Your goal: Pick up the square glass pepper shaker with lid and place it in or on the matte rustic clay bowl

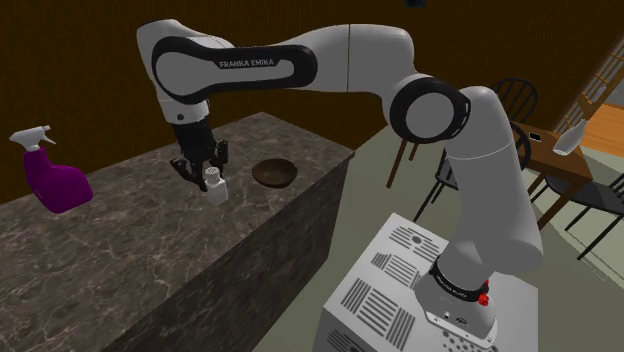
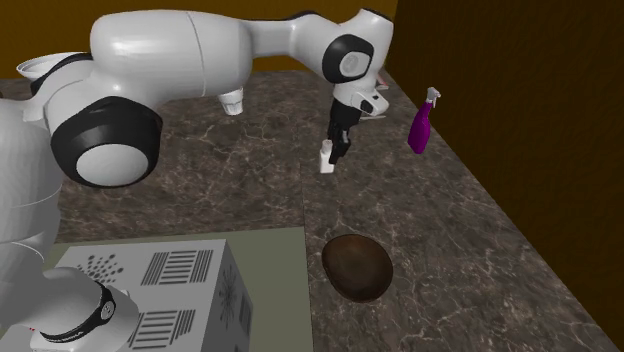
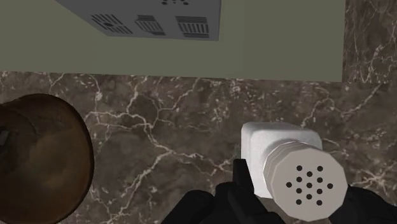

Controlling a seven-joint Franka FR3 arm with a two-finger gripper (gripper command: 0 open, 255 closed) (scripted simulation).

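Now, gripper (image 1: 204,167): fingers narrow, clasped on sides of shaker (image 1: 215,188).
Shaker: white (lid with holes), upright, left of centre in shoulder view, low over dark marble counter (image 1: 150,260).
Bowl (image 1: 274,172): brown, just right of shaker there, not touching.

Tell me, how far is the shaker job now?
Done: the gripper clasps the white shaker. In hand: the lift; whether it is off the dark counter yet is unclear. Left: carry it to the brown bowl, which is empty for now, and release.
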